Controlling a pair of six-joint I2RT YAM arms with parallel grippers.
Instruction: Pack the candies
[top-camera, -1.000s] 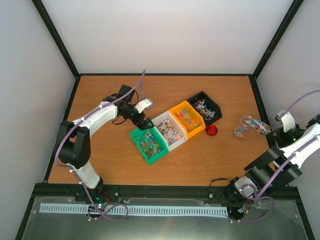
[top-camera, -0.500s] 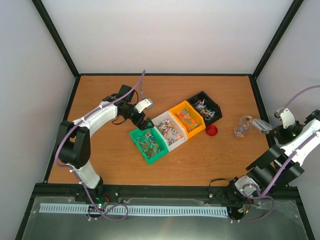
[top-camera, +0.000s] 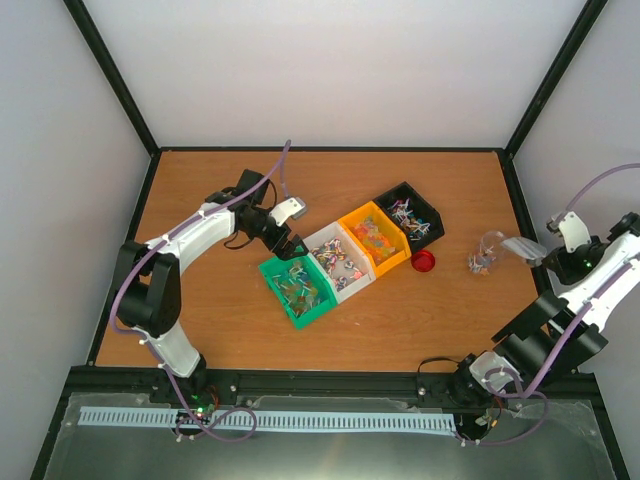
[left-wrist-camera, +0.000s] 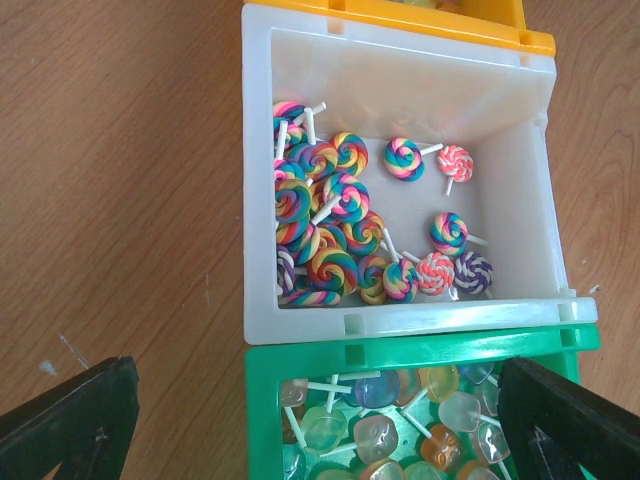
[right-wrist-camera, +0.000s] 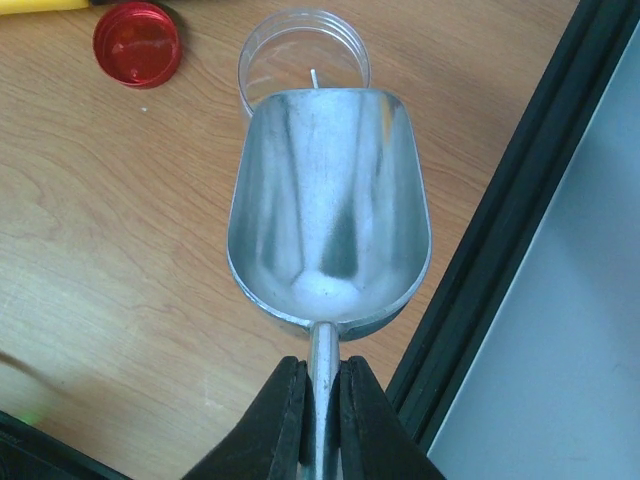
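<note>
**Counter** (top-camera: 200, 320): brown wood grain, walled on three sides.

**Bins:** four open plastic bins touch side to side in a diagonal row: green bin (top-camera: 322, 312), white bin (top-camera: 355, 289), orange bin (top-camera: 393, 266), black bin (top-camera: 402, 188).

**Candies** (left-wrist-camera: 330, 230): every bin holds some.
- Top view: only coloured specks.
- Left wrist view: those in the white bin (left-wrist-camera: 400, 70) are swirl lollipops on white sticks. They lie flat, heaped against one wall, with a few loose ones apart.
- Their long axes run along the sticks at mixed angles; many sticks point toward the orange bin's side.
- The green bin (left-wrist-camera: 400, 350) holds translucent cube-like sweets on sticks, criss-crossed.

**Clear jar** (top-camera: 485, 255): stands alone on the counter, right of the row, with a few candies at its bottom. The right wrist view looks down into its round open mouth (right-wrist-camera: 305, 55); one white stick shows inside.

**Red lid** (top-camera: 423, 262): lies flat between the black bin and the jar.

**Left claw** (left-wrist-camera: 315, 380): spread wide and holding nothing, it hangs above the seam between the green and white bins. Its two black fingers (left-wrist-camera: 70, 420) sit at the frame's lower corners.

**Right claw** (right-wrist-camera: 320, 375): pinched tight on the thin handle of the metal scoop (right-wrist-camera: 330, 200).
- The scoop's long axis runs from the claw straight toward the jar.
- Its front lip overlaps the jar's rim, and the bowl shows bare metal.
- The top view gives the scoop (top-camera: 520, 247) only as a pale sliver just right of the jar.
</note>
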